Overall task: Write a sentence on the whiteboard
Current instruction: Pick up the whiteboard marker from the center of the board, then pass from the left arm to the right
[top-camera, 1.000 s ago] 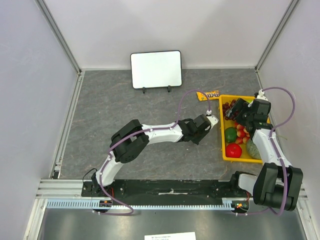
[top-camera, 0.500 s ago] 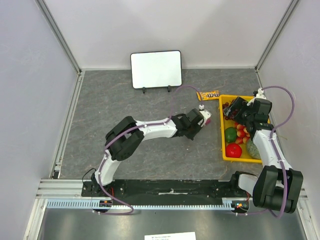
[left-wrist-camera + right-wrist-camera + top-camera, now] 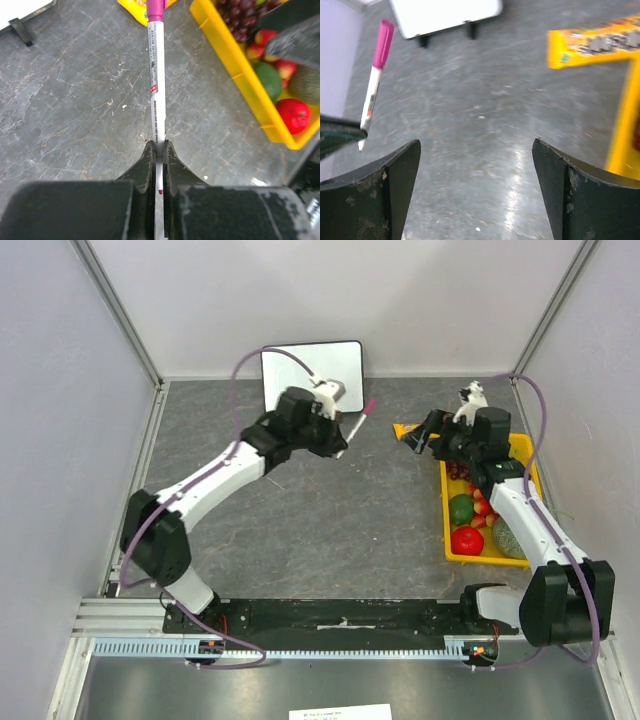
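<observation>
Top external view: the whiteboard [image 3: 345, 360] stands blank at the far edge of the worktop [image 3: 300, 520], just behind the left jaws, which are clamped on the tail of the marker [image 3: 358, 422]; the sentence is not yet begun. Left wrist view: the magenta cap [image 3: 155, 7] is on, so uncapping is judged the next move; a yellow fruit tray [image 3: 235, 65] and snack wrapper [image 3: 135, 7] lie near. Right wrist view, blurred: the right jaws stand wide, apparently aimed toward the cap.
</observation>
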